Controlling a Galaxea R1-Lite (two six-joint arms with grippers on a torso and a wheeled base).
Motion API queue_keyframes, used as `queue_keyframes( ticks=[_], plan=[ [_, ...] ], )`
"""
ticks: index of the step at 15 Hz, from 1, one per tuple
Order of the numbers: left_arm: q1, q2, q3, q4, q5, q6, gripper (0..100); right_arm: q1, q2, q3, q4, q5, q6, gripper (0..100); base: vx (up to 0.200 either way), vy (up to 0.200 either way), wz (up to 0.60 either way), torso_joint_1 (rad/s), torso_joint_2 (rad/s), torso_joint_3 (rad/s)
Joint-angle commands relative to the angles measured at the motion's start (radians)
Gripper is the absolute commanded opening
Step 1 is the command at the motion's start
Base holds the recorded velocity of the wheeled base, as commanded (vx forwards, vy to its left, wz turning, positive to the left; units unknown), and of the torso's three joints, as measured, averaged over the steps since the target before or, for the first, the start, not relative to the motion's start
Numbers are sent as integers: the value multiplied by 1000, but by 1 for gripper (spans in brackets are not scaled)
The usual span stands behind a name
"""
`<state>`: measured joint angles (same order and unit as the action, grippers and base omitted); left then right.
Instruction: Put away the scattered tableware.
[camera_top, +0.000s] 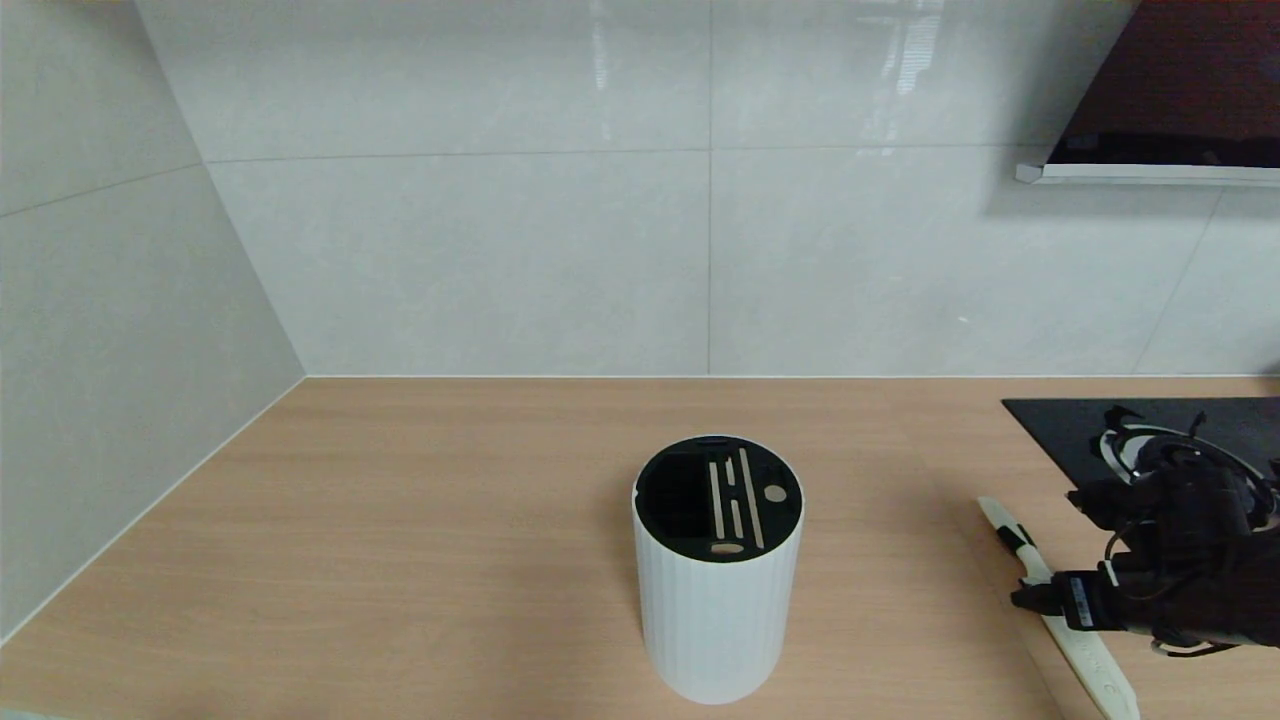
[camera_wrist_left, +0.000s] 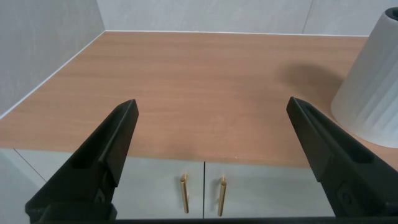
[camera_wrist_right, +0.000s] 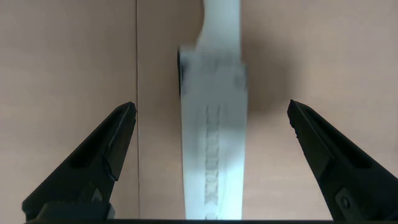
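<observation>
A white knife (camera_top: 1090, 660) with a dark band near one end lies flat on the light wooden table (camera_top: 450, 520), directly under the right gripper (camera_top: 1050, 585). In the right wrist view the right gripper (camera_wrist_right: 211, 109) has its two black fingers (camera_wrist_right: 102, 155) spread wide. The knife (camera_wrist_right: 214, 124) runs lengthwise down the middle of the gap, with bare table (camera_wrist_right: 74, 74) showing on both sides between it and each finger. Neither finger touches it. How high the gripper is above the knife cannot be told. A black cooktop (camera_top: 1060, 425) is set into the table just behind this gripper. A white ribbed cylindrical holder (camera_top: 715, 600) with a slotted black top stands upright on the table, well apart from the gripper toward the robot's left. The left gripper (camera_wrist_left: 211, 106) also has its fingers (camera_wrist_left: 109, 149) wide apart and nothing between them. It hangs over the near edge of the table (camera_wrist_left: 205, 81), with pale cabinet doors (camera_wrist_left: 155, 180) and their gold handles (camera_wrist_left: 184, 193) below that edge. The white holder (camera_wrist_left: 373, 81) stands beyond its right finger, apart from it.
</observation>
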<state>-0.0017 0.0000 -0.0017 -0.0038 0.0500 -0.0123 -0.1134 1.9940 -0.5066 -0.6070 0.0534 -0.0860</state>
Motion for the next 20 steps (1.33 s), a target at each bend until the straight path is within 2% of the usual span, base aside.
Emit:
queue_keyframes(
  ticks=[1,14,20],
  plan=[
    [0,0,0,-1,1,0,100,0,12,-6,-11,0,0,100,0,0,0,0,0,0],
    [0,0,0,-1,1,0,100,-20,85,-29,-114,-3,0,100,0,0,0,0,0,0],
    [0,0,0,-1,1,-1,100,-19,92,-27,-120,2,-1,100,0,0,0,0,0,0]
  ],
)
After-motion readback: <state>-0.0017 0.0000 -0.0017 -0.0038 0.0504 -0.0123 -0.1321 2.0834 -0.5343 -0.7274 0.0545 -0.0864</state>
